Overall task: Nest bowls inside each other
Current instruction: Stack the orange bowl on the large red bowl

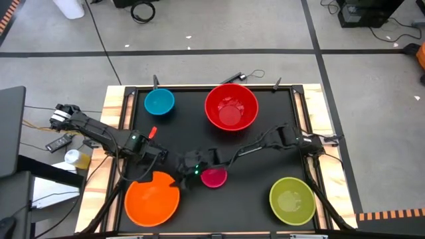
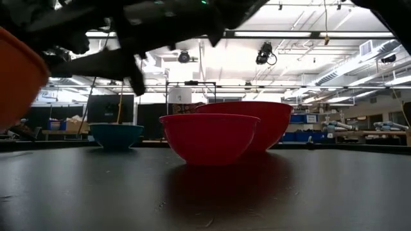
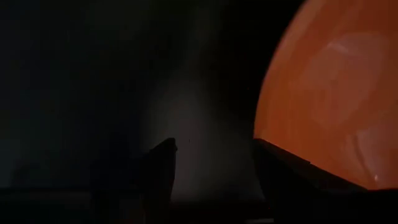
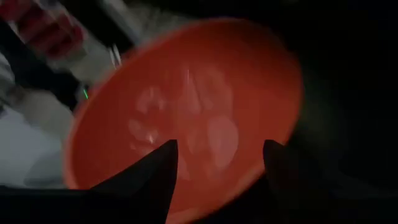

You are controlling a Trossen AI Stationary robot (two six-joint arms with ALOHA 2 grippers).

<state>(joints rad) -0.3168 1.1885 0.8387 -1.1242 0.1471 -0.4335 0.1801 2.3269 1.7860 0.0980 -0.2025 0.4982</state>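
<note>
The orange bowl (image 1: 151,204) sits at the table's near left, the small magenta bowl (image 1: 215,178) just to its right. The red bowl (image 1: 230,107) and the blue bowl (image 1: 159,102) stand at the far side, the yellow-green bowl (image 1: 292,199) at the near right. My left gripper (image 1: 159,166) points down, open, over the orange bowl's far rim. My right gripper (image 1: 188,167) reaches in from the right above the magenta bowl, open, and faces the orange bowl (image 4: 186,112). Nothing is between its fingers. My left gripper (image 3: 214,143) stands open at the orange bowl's far rim (image 3: 261,118), pointing down. One finger (image 3: 280,168) shows over the rim line, the other (image 3: 163,168) outside over the black table. Whether either finger touches the bowl I cannot tell.
The black mat lies inside a wooden frame (image 1: 114,113) with metal brackets at the far corners. The two arms cross close together between the orange and magenta bowls. Bare mat lies in the middle between the red bowl and the yellow-green bowl.
</note>
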